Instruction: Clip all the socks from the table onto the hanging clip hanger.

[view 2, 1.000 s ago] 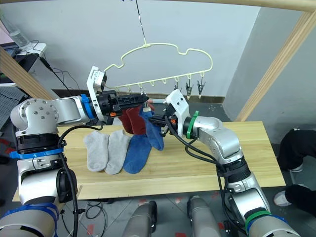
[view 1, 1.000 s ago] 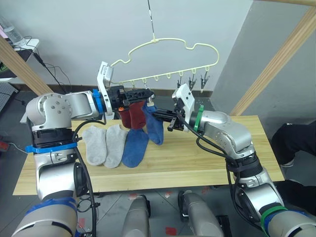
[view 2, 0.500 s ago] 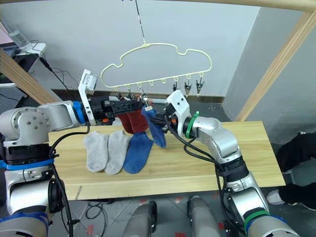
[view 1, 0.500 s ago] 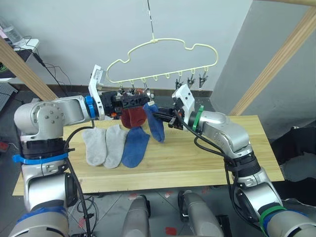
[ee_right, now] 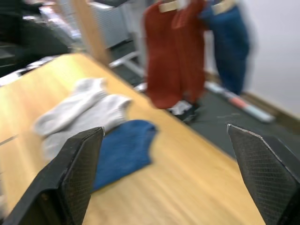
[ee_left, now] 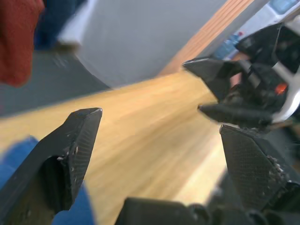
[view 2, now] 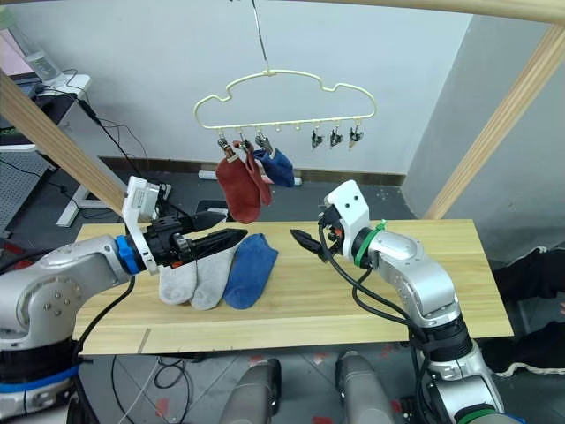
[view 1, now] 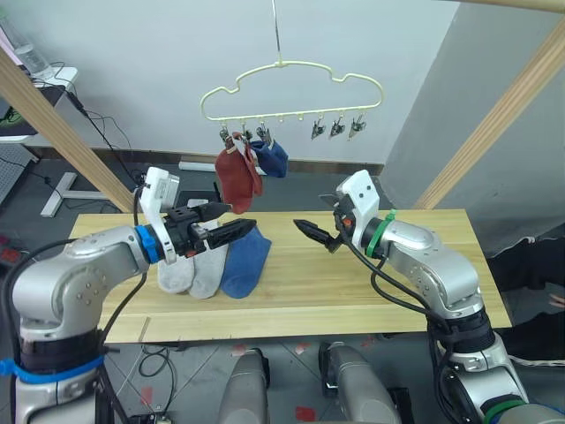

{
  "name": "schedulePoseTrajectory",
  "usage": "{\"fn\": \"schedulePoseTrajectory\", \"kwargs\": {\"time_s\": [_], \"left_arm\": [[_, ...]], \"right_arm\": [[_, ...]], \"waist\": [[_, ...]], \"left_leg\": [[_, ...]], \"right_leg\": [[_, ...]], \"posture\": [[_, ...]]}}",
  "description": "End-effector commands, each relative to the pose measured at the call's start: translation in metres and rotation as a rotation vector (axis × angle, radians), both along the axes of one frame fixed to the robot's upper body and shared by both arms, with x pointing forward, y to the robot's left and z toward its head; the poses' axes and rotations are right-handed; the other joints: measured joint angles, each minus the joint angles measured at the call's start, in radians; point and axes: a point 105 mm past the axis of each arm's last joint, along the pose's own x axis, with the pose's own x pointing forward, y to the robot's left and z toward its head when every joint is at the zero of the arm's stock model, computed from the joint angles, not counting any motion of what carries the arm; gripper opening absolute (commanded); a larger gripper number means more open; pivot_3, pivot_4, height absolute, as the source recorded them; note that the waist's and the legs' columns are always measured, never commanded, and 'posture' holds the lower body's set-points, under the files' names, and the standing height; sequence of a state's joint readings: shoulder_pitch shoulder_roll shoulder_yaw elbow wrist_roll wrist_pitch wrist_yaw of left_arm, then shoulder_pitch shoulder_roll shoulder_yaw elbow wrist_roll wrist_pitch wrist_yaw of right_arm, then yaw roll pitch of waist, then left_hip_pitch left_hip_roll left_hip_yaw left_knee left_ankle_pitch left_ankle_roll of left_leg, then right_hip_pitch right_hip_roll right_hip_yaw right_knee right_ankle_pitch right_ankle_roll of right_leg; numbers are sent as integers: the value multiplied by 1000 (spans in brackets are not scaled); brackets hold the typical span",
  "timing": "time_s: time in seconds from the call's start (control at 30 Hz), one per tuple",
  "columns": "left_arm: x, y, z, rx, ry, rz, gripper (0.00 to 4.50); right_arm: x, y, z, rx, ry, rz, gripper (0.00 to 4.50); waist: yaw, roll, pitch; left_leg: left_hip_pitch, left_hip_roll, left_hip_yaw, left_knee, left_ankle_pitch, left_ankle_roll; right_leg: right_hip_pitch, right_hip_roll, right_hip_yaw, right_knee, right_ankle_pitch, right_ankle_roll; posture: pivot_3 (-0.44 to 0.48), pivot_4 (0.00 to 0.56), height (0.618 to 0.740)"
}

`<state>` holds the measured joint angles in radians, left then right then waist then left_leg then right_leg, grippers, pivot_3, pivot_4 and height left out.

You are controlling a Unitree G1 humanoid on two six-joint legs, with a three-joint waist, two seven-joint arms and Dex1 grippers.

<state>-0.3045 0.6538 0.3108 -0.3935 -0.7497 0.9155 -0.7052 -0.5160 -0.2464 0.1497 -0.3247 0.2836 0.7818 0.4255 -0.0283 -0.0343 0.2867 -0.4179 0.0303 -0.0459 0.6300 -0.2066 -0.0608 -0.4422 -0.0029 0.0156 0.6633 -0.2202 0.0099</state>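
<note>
So my left gripper is well above the table, fingers spread wide and holding nothing, right above the two grey socks. The blue sock lies touching them on the inner side. Up on the clip hanger, two rust-red socks and one blue sock already hang from the left clips, and the three clips toward the right look free. My right gripper hovers mid-table, fingers apart by a fair gap, also empty. Best bet I think: pinch the blue one near its cuff, since it's the nearest and won't drag the greys, then lift it so the cuff edge meets a free clip.
</note>
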Motion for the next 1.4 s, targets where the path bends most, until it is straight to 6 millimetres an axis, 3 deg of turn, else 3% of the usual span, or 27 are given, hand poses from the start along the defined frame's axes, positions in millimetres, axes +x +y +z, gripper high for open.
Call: {"fn": "schedulePoseTrajectory", "kwargs": {"time_s": [0.03,0.23,0.47,0.67,0.77,0.83,1.03,1.4], "left_arm": [[-8,-1,23,3,-189,29,4500],[-26,-6,16,26,-245,6,4500],[-29,-5,28,-39,-348,26,4500],[-31,-7,33,-124,-296,8,4500],[-32,-5,35,-104,-318,23,4500],[-33,-6,35,-104,-317,17,4500],[-32,-8,38,-100,-331,17,4500],[-29,-17,47,-121,-375,-17,4500]], "right_arm": [[1,-9,21,48,-85,-112,4482],[8,-8,34,108,-135,-202,4482],[18,-5,46,150,-171,-283,4482],[28,1,55,181,-219,-331,4482],[34,6,55,198,-218,-346,3963],[36,10,56,203,-222,-346,3256],[40,21,58,226,-222,-340,3256],[58,20,60,240,-223,-385,3256]], "waist": [[1,0,0],[0,0,0],[0,0,0],[0,0,0],[0,0,0],[0,0,0],[1,0,0],[4,0,0]], "left_leg": [[0,0,0,0,0,0],[0,-1,2,0,0,0],[0,-1,2,0,0,0],[0,0,1,0,0,0],[0,0,1,0,0,0],[0,0,1,0,0,0],[0,0,1,0,0,0],[0,0,1,0,0,1]], "right_leg": [[0,0,0,0,0,0],[0,1,0,0,0,0],[0,1,0,-1,0,0],[0,2,-1,-1,0,0],[0,2,-1,-1,0,0],[0,2,-1,-1,0,0],[0,2,-1,-1,0,0],[0,2,-1,-1,0,0]], "posture": [[39,249,740],[51,246,740],[50,253,740],[58,257,740],[71,266,740],[75,267,740],[84,272,740],[97,275,740]]}}
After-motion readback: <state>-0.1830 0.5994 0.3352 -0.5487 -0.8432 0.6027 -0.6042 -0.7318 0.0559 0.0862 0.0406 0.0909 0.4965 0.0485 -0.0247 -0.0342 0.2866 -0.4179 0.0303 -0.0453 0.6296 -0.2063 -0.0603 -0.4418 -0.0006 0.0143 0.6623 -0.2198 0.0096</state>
